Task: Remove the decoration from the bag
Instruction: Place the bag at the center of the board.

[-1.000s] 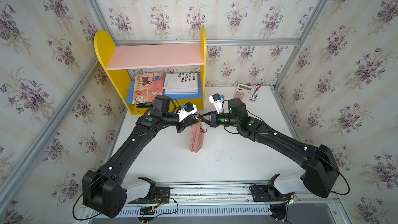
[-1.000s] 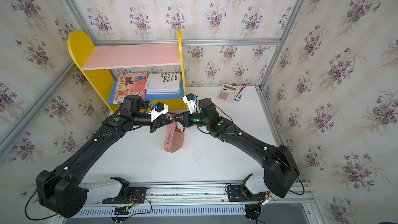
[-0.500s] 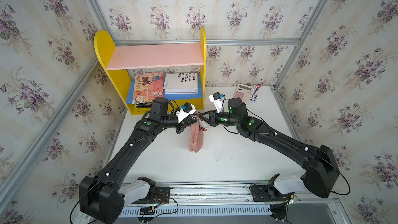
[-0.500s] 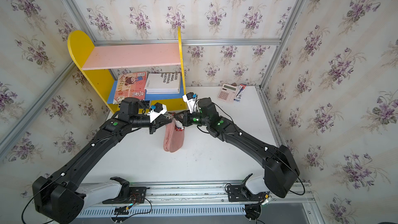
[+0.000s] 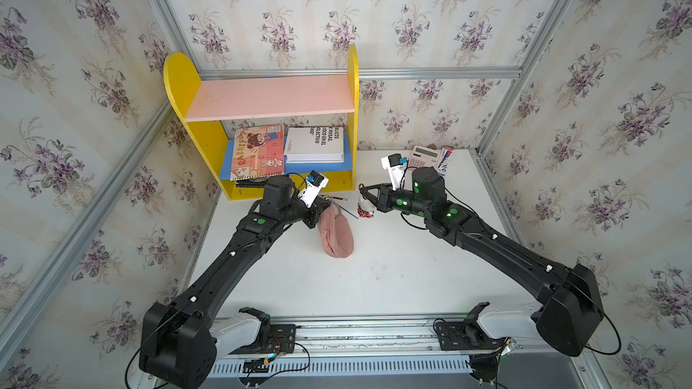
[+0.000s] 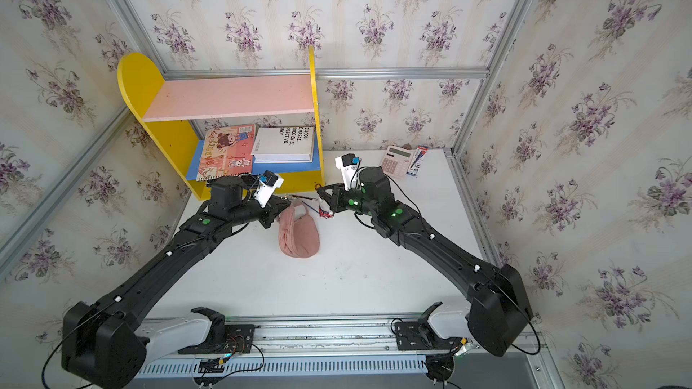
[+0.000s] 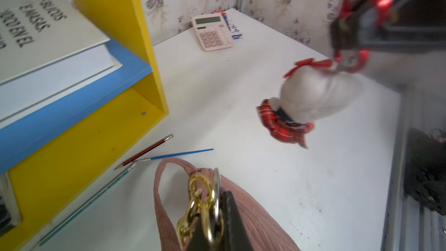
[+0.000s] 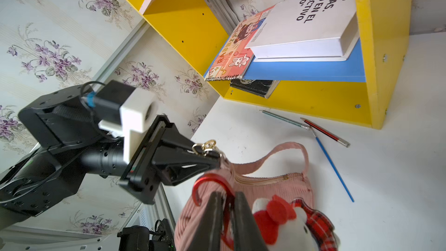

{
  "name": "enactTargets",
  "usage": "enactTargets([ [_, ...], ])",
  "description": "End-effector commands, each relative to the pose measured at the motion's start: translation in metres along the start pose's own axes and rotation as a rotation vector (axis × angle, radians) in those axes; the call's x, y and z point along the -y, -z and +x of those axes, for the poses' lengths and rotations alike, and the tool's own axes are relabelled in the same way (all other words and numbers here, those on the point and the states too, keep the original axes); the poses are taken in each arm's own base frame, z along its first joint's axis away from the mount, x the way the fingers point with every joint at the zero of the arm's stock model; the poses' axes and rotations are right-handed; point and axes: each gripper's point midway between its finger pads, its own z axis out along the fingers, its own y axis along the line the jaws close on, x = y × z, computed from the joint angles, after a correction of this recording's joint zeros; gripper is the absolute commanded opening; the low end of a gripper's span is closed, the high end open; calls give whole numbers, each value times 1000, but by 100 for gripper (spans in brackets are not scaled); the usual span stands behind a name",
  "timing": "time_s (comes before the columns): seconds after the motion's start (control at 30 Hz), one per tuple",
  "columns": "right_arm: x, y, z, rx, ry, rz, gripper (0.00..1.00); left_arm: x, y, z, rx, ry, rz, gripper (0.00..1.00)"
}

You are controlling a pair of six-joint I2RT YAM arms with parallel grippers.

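**Decoration held clear of the bag.** In both top views the decoration point(image 5: 365, 206) point(image 6: 325, 211) hangs from the right gripper point(image 5: 362, 189). It sits just right of the far end of the bag point(image 5: 336, 235) and apart from it, above the white table point(image 5: 393, 278).

The right wrist view shows the right gripper's jaws pressed together on the red clasp point(image 7: 382, 0), with the white plush body dangling beneath. No link to the bag is visible, so the charm appears to be unhooked.

The left gripper point(image 8: 214, 159) is pinched on the gold chain point(image 7: 200, 204) at the bag's far left end. The rest of the bag slumps on the table, in front of the yellow shelf point(image 5: 179, 80).

**Handling (judged).**
- **Charm:** It looks very light and soft. The plush would squash and slide under the pads, and it swings freely from its loop.
- **Clasp:** This is the only stiff part, and so the sound place to hold. It is narrow and smooth, so a slack pinch could let it twist out.
- **Bag:** The corded fabric is limp, and only its metal hardware offers a firm purchase.
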Motion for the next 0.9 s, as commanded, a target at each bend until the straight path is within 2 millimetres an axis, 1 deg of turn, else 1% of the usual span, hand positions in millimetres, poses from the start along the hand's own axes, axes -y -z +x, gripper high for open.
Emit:
enactTargets([
  [0.0,15,8,-3,26,5,63,15,-32,-8,7,6,154,-145,0],
  [0.07,23,11,-1,30,0,89,15,-50,-12,22,-33,177,-237,0],
  [0.17,27,14,3,30,-9,102,15,-72,-16,48,-117,186,-351,0],
  [0.23,30,14,4,34,-15,109,16,-81,-19,63,-172,187,-394,0],
  [0.3,32,15,6,40,-19,114,16,-87,-24,71,-204,194,-410,0],
  [0.37,35,15,6,48,-17,128,16,-86,-29,70,-208,201,-389,0],
  [0.5,44,16,8,54,-17,157,16,-81,-29,54,-154,229,-361,1],
  [0.57,47,16,9,53,-22,165,16,-81,-27,48,-132,250,-366,5],
  [0.63,49,16,9,57,-25,172,16,-81,-25,47,-133,266,-373,10],
  [0.8,55,17,10,60,-53,172,16,-80,-17,55,-214,298,-393,24],
  [0.87,56,16,9,60,-61,165,16,-82,-9,60,-267,330,-435,29],
])
